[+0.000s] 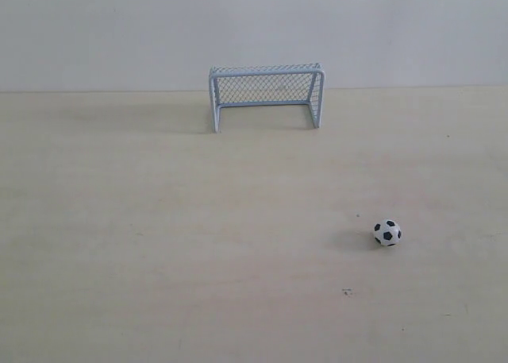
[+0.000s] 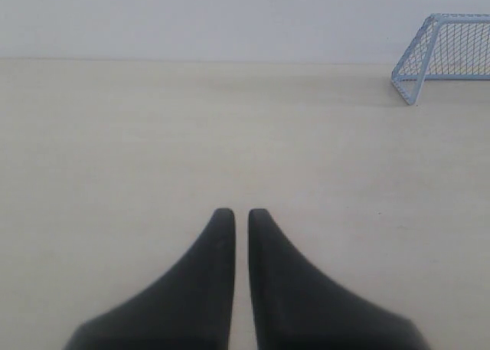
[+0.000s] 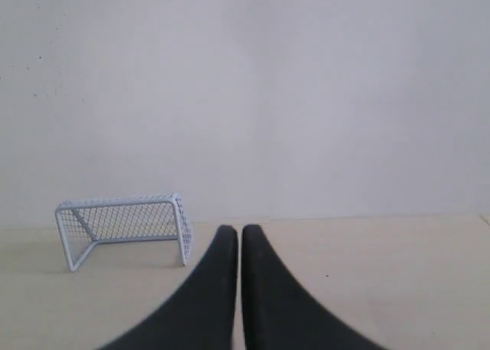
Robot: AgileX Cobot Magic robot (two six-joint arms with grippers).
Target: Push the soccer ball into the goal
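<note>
Resting soccer ball [image 1: 387, 233] well outside goal [image 1: 266, 86], left pincer [image 2: 240, 212] clenched, right pincer [image 3: 233, 229] clenched
</note>
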